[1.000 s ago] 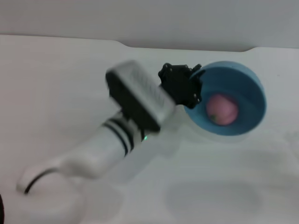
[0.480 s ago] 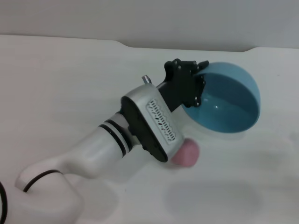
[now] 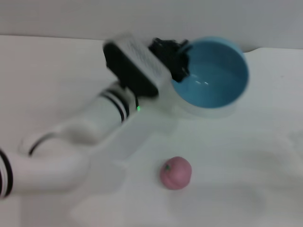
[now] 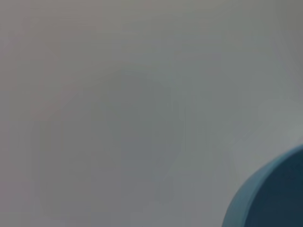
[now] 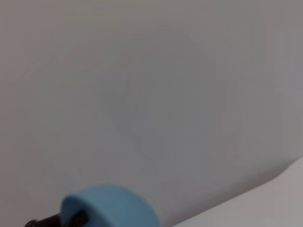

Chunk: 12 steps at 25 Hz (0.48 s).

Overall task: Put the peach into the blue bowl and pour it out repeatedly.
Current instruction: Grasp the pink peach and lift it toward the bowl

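Observation:
The blue bowl (image 3: pixel 213 73) is held above the white table at the back right, its opening facing up and toward me, and it is empty. My left gripper (image 3: pixel 177 59) is shut on the bowl's left rim. The peach (image 3: pixel 175 172) lies on the table in front of the bowl, apart from it, stem showing. A piece of the bowl's rim shows in the left wrist view (image 4: pixel 270 194). The bowl also shows in the right wrist view (image 5: pixel 111 205), with the left gripper (image 5: pixel 57 221) dark beside it. My right gripper is out of view.
The white table (image 3: pixel 246 161) ends at a back edge against a grey wall (image 3: pixel 142 19). My left arm (image 3: pixel 85 137) reaches across the table from the lower left.
The peach dropped out of the tilted bowl and rolled forward onto the table. My left gripper has since lifted the bowl and turned it back toward upright.

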Motion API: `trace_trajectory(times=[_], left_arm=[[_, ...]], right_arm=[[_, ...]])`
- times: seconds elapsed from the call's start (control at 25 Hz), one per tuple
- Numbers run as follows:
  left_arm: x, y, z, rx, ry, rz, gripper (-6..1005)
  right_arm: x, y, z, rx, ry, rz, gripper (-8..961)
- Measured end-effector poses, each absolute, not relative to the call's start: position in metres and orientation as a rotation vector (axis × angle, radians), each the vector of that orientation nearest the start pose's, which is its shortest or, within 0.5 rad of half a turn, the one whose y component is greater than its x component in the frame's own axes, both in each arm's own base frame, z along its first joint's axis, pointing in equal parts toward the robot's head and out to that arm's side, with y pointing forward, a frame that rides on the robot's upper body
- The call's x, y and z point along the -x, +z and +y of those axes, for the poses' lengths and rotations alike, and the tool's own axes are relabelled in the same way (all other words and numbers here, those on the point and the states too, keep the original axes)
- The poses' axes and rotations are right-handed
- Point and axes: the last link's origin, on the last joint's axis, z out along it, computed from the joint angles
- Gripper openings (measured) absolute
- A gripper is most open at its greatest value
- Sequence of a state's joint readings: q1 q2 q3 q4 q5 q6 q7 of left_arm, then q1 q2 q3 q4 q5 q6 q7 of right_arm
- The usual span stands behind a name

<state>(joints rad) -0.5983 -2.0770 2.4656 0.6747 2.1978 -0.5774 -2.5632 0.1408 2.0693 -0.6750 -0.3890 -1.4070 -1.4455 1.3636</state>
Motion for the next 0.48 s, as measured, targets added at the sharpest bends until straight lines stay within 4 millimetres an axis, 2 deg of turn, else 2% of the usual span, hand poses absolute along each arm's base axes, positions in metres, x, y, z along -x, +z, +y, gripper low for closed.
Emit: trace_trajectory(times=[0.12,0.28,0.32,0.36,0.48], left_arm=[[0.181,-0.117,0.392,2.158,-0.324,-0.256,-2],[0.183,-0.102,0.425,2.251,-0.123,-0.540,-2],[0.184,-0.098,0.430,2.271,-0.086,-0.599,-1],[0.188,-0.082,0.436,2.343,-0.002,-0.729,-1],[0.189,-0.076,0.435,2.374,0.010,-0.773,-1]], right_arm=[[-0.365,0.014,0.241,1.894,1.114,1.217,316],[-0.348,-0.001,0.258,2.060,1.066,1.208,309],[-0.338,-0.010,0.268,2.158,1.029,1.221,307],[-0.327,-0.020,0.280,2.265,0.970,1.242,306],[-0.322,-0.024,0.286,2.309,0.940,1.246,301]])
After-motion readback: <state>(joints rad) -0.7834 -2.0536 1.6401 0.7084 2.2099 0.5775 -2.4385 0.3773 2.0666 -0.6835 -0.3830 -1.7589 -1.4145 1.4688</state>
